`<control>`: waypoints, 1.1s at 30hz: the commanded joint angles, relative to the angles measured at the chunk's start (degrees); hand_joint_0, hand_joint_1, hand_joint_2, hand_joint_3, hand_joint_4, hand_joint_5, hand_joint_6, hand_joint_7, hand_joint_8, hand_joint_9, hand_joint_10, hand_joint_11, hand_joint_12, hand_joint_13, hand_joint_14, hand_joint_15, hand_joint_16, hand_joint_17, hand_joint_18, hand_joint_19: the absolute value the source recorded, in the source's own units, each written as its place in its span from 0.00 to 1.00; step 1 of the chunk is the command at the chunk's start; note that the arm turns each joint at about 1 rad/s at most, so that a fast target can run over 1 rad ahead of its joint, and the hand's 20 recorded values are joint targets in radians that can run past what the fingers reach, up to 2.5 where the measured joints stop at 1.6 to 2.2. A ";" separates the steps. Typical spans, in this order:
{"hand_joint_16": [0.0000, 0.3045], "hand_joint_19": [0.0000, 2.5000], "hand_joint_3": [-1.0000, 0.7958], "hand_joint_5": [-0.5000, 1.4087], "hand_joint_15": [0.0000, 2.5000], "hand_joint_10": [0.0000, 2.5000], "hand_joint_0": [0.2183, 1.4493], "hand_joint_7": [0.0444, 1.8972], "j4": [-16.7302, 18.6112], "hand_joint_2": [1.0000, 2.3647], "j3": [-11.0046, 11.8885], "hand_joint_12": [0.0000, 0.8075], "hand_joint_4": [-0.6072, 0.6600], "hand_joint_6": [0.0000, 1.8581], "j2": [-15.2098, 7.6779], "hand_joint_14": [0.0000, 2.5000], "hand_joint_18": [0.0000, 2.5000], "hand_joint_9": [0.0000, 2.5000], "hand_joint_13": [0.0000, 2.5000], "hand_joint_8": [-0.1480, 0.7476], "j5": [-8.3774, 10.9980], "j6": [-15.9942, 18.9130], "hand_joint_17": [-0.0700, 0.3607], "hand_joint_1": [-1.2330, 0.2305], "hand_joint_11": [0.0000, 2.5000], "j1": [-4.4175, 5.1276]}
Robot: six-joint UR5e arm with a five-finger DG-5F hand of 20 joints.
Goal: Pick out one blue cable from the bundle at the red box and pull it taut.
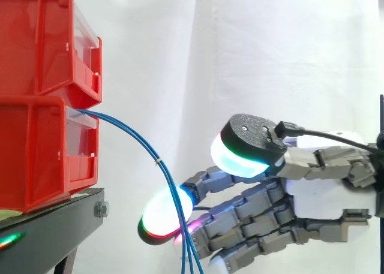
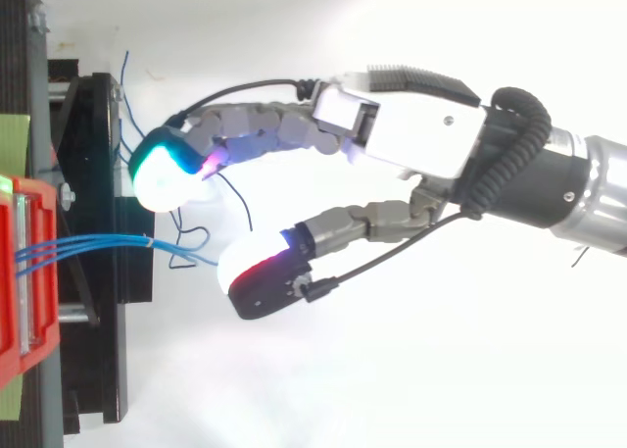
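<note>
A bundle of thin blue cables (image 1: 135, 136) leaves the gap between the two stacked red bins (image 1: 42, 148), arcs down to the right and drops out of the bottom of the side view. A small tie binds it partway along. From above, the bundle (image 2: 98, 242) runs right from the red bin (image 2: 20, 291) into the gap between two glowing pads. My hand (image 2: 421, 134) reaches in from the right and is open, its fingers spread. The cyan pad (image 2: 162, 169) lies on one side of the cables. The white-red pad (image 2: 260, 276) lies where the strands end; whether it touches them I cannot tell.
The bins rest on a black stand (image 1: 66, 217) with a bolt at its corner. Loose blue strands (image 2: 125, 124) curl above the stand's edge in the top view. A white curtain hangs behind, with free room to the right of the bins.
</note>
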 commanded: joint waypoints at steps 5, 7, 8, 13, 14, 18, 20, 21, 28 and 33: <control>0.18 0.16 0.28 0.17 0.05 0.01 0.21 0.47 2.38 0.00 1.85 0.38 0.59 0.27 -1.35 0.00 0.14 0.21 0.13 0.38 -1.47 0.50 0.45 0.48 0.14 -0.40; 0.18 0.16 0.28 0.17 0.06 0.01 0.22 0.48 2.91 0.00 1.94 0.37 0.59 0.27 -1.35 0.00 0.14 0.21 0.13 0.38 -1.82 0.50 0.45 0.47 0.14 -0.67; 0.18 0.16 0.28 0.17 0.06 0.01 0.22 0.48 3.26 0.00 1.85 0.37 0.59 0.27 -1.87 0.00 0.14 0.21 0.13 0.38 -2.62 0.59 0.45 0.47 0.15 -0.76; 0.17 0.17 0.28 0.17 0.06 0.01 0.23 0.49 7.48 0.00 2.20 0.37 0.58 0.27 -4.34 0.00 0.14 0.22 0.14 0.38 -5.78 2.61 0.44 0.47 0.15 -1.11; 0.17 0.17 0.28 0.17 0.06 0.01 0.24 0.50 8.36 0.00 2.20 0.37 0.58 0.27 -4.34 0.00 0.14 0.22 0.14 0.38 -6.48 2.88 0.44 0.47 0.15 -1.20; 0.17 0.17 0.29 0.17 0.06 0.01 0.25 0.51 8.62 0.00 2.11 0.36 0.58 0.27 -4.34 0.00 0.15 0.22 0.14 0.37 -7.19 3.05 0.43 0.46 0.16 -1.20; 0.17 0.17 0.29 0.18 0.07 0.01 0.26 0.53 8.45 0.00 2.20 0.36 0.57 0.27 -4.42 0.00 0.15 0.22 0.14 0.37 -7.27 3.75 0.43 0.46 0.16 -1.20; 0.17 0.17 0.29 0.18 0.07 0.01 0.26 0.53 8.36 0.00 2.20 0.36 0.57 0.27 -4.69 0.00 0.15 0.22 0.14 0.37 -7.27 4.19 0.43 0.46 0.16 -1.20; 0.16 0.17 0.30 0.18 0.07 0.01 0.27 0.56 6.69 0.00 2.11 0.35 0.56 0.27 -4.95 0.00 0.15 0.23 0.14 0.37 -9.30 10.79 0.42 0.46 0.17 -1.20; 0.16 0.18 0.31 0.19 0.07 0.01 0.27 0.57 6.86 0.00 2.20 0.35 0.56 0.27 -4.95 0.00 0.15 0.23 0.15 0.37 -9.56 12.72 0.42 0.46 0.17 -1.20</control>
